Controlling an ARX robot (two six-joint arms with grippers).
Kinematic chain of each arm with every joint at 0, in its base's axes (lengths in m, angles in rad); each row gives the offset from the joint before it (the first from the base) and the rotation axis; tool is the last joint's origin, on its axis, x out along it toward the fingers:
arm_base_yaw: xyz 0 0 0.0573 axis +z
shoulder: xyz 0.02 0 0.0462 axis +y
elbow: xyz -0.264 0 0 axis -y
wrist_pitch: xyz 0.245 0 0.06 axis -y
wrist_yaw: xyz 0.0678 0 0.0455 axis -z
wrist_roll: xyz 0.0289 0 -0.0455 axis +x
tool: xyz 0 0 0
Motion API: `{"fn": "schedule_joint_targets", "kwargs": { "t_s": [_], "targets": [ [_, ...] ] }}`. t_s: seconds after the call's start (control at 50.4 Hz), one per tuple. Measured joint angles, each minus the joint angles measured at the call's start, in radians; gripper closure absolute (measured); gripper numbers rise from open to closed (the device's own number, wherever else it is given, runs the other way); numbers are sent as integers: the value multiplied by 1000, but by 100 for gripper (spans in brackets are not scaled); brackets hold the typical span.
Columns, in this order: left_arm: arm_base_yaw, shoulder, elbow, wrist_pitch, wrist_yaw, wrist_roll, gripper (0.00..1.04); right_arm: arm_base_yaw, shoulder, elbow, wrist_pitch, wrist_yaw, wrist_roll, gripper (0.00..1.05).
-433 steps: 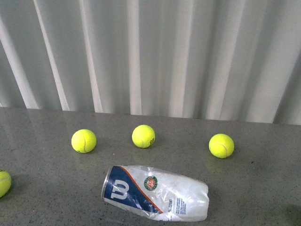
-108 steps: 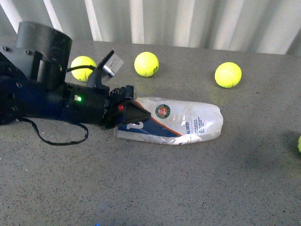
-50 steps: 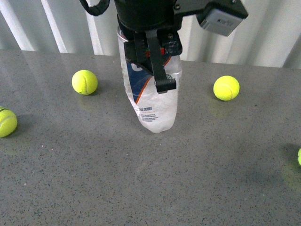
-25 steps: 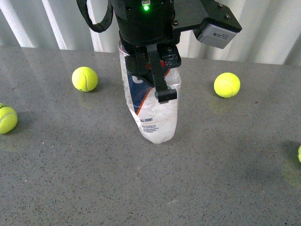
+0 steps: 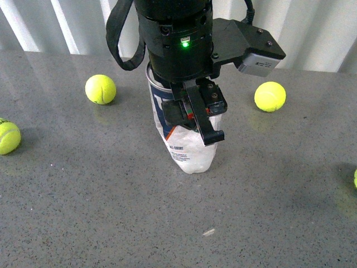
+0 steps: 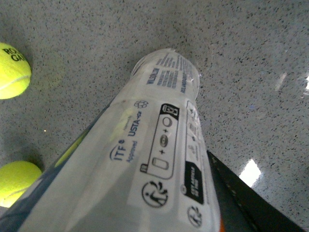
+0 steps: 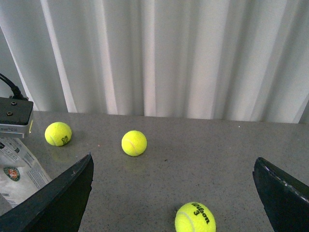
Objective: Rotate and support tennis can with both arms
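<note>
The tennis can [image 5: 189, 152] stands on end near the middle of the counter [image 5: 111, 212]. Its crumpled, closed end is down and its metal rim is up under the left arm's wrist. I can't tell whether that lower end bears fully on the counter or only brushes it.

The worry is that narrow, dented base, which looks too small and uneven to carry the can by itself. If the left claw [image 5: 195, 125] lets go before the other arm has steadied it, I'd expect the can to tip and roll. The thin plastic is already creased, so a harder squeeze could buckle it, and a looser one could let it swivel or slide through. The right claw [image 7: 173, 159] is well away from the can, which only just shows at the edge of its wrist view. A clumsy approach could knock the can sideways, or send off the tennis ball [image 5: 270, 96] lying on that side of it. Another ball [image 5: 100, 89] lies on the can's opposite side.

The left arm comes down from above the can, wrist pointing at the counter. Its claw is closed on the can's upper half, with one finger running down the side facing the robot. The right claw is spread wide and holds nothing, hanging level over the counter.
</note>
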Motion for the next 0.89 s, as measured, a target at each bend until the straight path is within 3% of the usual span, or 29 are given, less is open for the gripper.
{"fn": "schedule_joint_targets", "kwargs": {
  "t_s": [0.238, 0.416, 0.892],
  "targets": [
    [0, -7, 25, -20, 3, -21, 37, 0, 0, 0, 0, 0, 0, 7],
    [-1, -47, 25, -31, 7, -36, 6, 0, 0, 0, 0, 0, 0, 7],
    [-30, -141, -20, -34, -15, -66, 7, 0, 0, 0, 0, 0, 0, 7]
  ]
}}
